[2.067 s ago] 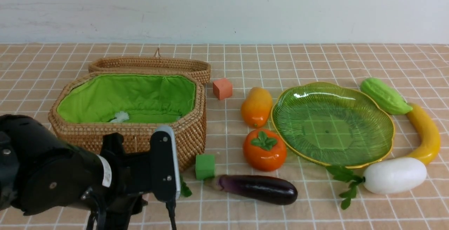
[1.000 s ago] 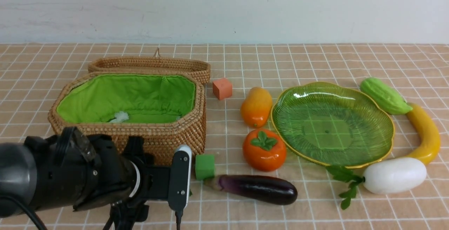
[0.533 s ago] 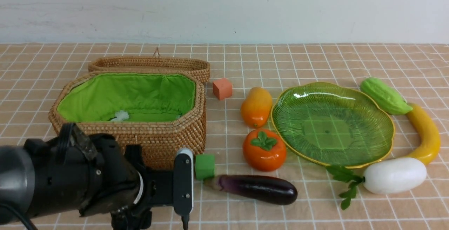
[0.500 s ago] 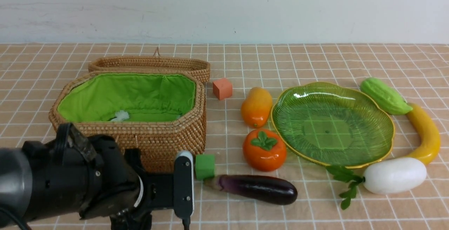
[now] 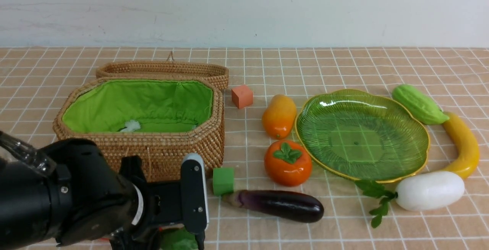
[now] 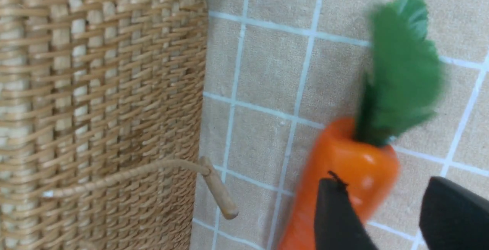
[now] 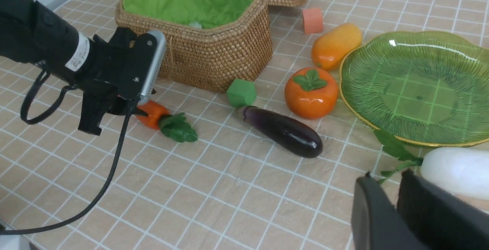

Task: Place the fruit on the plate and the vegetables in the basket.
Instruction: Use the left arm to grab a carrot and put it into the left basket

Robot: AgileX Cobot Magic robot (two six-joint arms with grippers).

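Left gripper first: the black jaws are seen part spread right at the thick end of the carrot. It's not actually pinched, though that bit is blurred in the wrist view. On the right gripper the jaws are nearly pressed together, only a thin slit is left, and nothing is held.

The carrot is glossy orange with a floppy dark green leaf tuft. It's found at the near left of the checked cloth, just in front of the basket, not touching the wicker. A toggle peg on a cord is hung off that near wall close by.

Right of the leaves, the green cube and the eggplant are parked just beside each other. Open cloth is left on the near side. The basket is open on top, with its lid laid back on the far side.
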